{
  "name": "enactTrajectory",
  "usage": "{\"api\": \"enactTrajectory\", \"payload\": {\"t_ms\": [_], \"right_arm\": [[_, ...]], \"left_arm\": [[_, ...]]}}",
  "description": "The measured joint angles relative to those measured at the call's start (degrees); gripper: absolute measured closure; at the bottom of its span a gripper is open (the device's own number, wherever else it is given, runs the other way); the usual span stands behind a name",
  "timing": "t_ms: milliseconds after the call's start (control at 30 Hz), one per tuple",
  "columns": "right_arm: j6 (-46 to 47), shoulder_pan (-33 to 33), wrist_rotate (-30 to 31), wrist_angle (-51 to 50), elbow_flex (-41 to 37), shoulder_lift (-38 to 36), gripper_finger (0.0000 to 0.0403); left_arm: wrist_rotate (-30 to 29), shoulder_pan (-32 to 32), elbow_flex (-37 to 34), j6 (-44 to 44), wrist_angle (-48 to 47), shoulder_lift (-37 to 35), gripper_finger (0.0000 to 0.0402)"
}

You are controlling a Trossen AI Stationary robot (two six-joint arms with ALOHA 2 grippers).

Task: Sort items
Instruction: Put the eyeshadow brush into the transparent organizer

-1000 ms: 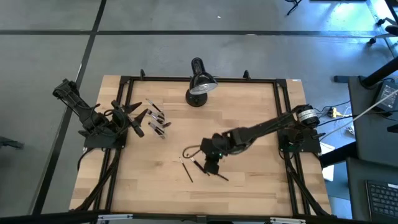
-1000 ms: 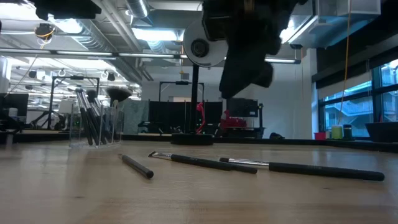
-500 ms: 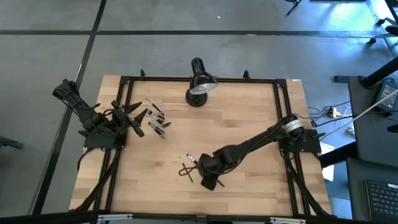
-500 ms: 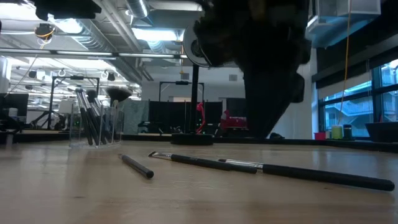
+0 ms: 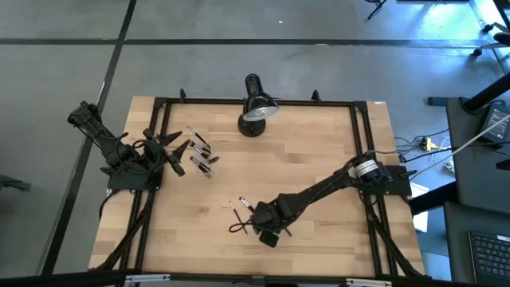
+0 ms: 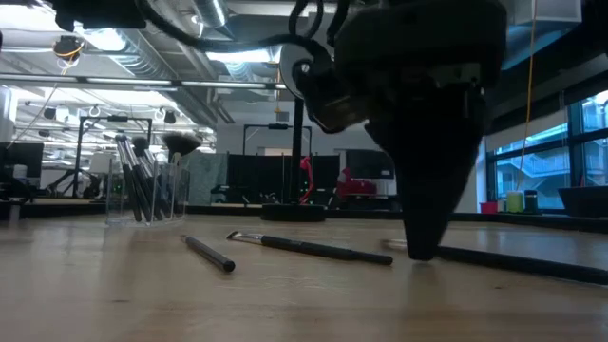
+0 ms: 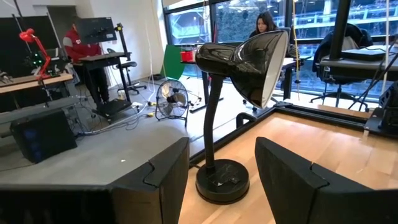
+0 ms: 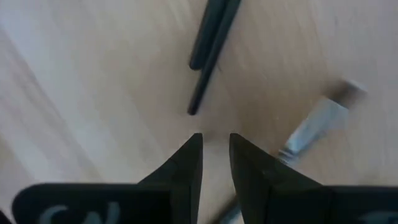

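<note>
Several thin makeup brushes lie flat on the wooden table: a short dark one (image 6: pixel 209 254), one with a pale tip (image 6: pixel 304 248) and a long dark handle (image 6: pixel 513 263). My right gripper (image 5: pixel 267 229) points down at them near the table's front, its fingertips (image 8: pixel 214 140) a narrow gap apart, just above the wood. Two dark handles (image 8: pixel 208 56) lie beyond the tips. A silvery-ferruled brush (image 8: pixel 314 124) lies beside one finger. More brushes stand in a clear cup (image 6: pixel 142 190) at the left. My left gripper (image 7: pixel 222 149) waits open by the left edge. My right gripper points down with bare wood showing between its fingertips. The silvery-ferruled brush's handle (image 8: pixel 287 148) runs in under one finger (image 8: pixel 249 168); that finger hides it, and I cannot tell whether it touches the brush.
A black desk lamp (image 5: pixel 255 108) stands at the table's far edge, straight ahead of my left gripper. A black frame rail (image 5: pixel 263 101) runs around the tabletop. Bare wood (image 5: pixel 319 151) lies between the lamp and the loose brushes.
My right gripper has moved toward the table's near edge and down to the loose brushes, tipping from a slant to point nearly straight down. Its fingertips now stand at table level.
</note>
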Motion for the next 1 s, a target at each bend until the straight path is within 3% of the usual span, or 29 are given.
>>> {"api": "enactTrajectory", "payload": {"t_ms": [300, 400, 567, 633, 700, 833, 1000], "right_arm": [[-2.28, 0.0, 0.04, -5.01, 4.56, -0.37, 0.0323], [-0.83, 0.01, 1.91, -14.31, 9.27, -0.53, 0.0323], [11.13, 1.93, 12.67, -39.62, 14.31, -0.6, 0.0323], [15.25, 3.12, 13.71, -41.53, 13.28, -0.74, 0.0322], [15.52, 4.3, 10.71, -38.58, 10.59, -1.62, 0.0319], [15.95, 5.76, 3.73, -36.3, 6.49, -1.91, 0.0286], [21.26, 6.88, 3.52, -41.18, 1.44, -2.19, 0.0201]], "left_arm": [[-0.05, 0.0, 0.0, 0.02, -0.01, 0.0, 0.0222], [0.13, 0.0, 0.0, 0.02, -0.01, 0.0, 0.0222], [0.82, 0.0, 0.0, 0.04, -0.03, 0.0, 0.0222], [1.27, 0.0, 0.0, 0.04, -0.03, 0.0, 0.0222], [1.44, 0.0, 0.0, 0.02, -0.03, 0.0, 0.0222], [1.46, -0.12, 0.0, -0.07, -0.03, 0.02, 0.0222], [1.39, -0.03, 0.0, -0.12, -0.01, 0.04, 0.0222]]}}
